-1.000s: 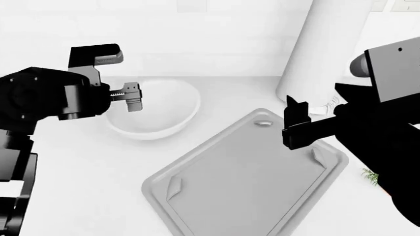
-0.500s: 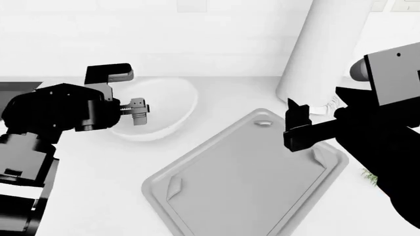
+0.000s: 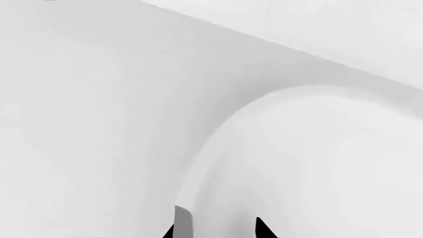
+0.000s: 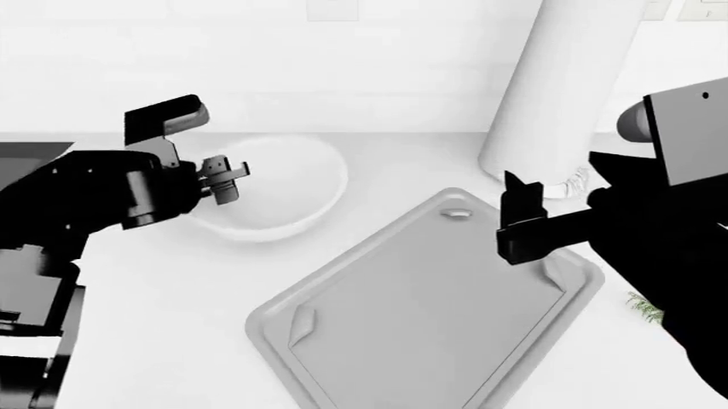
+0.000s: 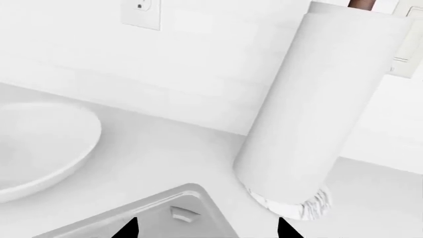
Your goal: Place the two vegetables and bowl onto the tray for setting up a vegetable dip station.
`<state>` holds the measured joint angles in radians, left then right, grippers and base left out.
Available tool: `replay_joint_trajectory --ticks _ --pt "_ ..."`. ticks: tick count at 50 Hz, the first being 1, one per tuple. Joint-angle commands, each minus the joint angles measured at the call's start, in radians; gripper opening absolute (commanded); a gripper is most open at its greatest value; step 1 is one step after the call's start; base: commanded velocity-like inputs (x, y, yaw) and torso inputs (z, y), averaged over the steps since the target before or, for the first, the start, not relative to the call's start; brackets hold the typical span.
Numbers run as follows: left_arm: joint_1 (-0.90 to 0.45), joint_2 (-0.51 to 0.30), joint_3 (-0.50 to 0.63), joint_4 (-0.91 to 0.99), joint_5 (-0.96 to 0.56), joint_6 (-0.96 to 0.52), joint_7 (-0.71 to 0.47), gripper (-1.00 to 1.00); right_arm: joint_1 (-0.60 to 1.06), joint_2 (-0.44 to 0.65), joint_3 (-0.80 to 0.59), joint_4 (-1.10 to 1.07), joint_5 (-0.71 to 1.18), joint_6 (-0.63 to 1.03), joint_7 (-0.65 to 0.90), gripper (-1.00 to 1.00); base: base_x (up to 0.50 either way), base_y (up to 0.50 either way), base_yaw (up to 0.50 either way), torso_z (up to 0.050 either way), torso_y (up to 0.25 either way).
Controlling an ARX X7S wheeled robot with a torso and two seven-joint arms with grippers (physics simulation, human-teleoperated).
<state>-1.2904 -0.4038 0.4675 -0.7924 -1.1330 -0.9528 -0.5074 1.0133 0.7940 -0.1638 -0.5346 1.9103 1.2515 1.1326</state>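
The white bowl (image 4: 290,183) sits on the counter left of the light grey tray (image 4: 421,315). My left gripper (image 4: 222,179) is at the bowl's left rim. In the left wrist view the bowl (image 3: 317,163) fills the lower right of the frame, and the left gripper (image 3: 218,230) is open with its tips straddling the rim. My right gripper (image 4: 521,223) hovers open and empty over the tray's far right corner; in the right wrist view this gripper (image 5: 206,232) has the tray (image 5: 152,213) under it. Only the carrot's green leaves (image 4: 643,307) show, beside my right arm. The cucumber is out of view.
A tall white paper towel roll (image 4: 557,94) stands behind the tray's far corner, close to my right gripper, and shows as the roll (image 5: 317,109) in the right wrist view. A dark sink edge (image 4: 34,149) lies at far left. A wall with an outlet (image 5: 140,12) runs behind.
My left gripper dropped toward the bowl's left rim, then shifted slightly up and left. The right gripper edged a little to the right. The tray has not moved.
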Motion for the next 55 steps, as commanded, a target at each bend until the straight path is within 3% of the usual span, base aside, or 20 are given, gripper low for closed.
replay_joint_trajectory --ticks 1,31,50,55 --pt "0.07 -0.054 -0.066 0.092 -0.005 -0.003 -0.075 -1.0 -0.002 0.02 0.004 -0.013 0.02 -0.017 0.012 1.0 0.0 0.0 0.0 0.0 0.0" --pt "0.16 -0.108 -0.312 0.342 -0.288 0.008 -0.022 -1.0 0.026 0.088 0.007 -0.062 0.121 -0.076 0.078 1.0 0.0 0.0 0.0 0.0 0.0" --pt "0.211 -0.082 -0.445 0.473 -0.47 0.029 -0.004 -1.0 -0.015 0.132 0.045 -0.097 0.142 -0.109 0.082 1.0 0.0 0.0 0.0 0.0 0.0" --pt "0.217 -0.074 -0.433 0.495 -0.514 -0.015 -0.024 -1.0 0.008 0.156 0.045 -0.101 0.174 -0.123 0.103 1.0 0.0 0.0 0.0 0.0 0.0"
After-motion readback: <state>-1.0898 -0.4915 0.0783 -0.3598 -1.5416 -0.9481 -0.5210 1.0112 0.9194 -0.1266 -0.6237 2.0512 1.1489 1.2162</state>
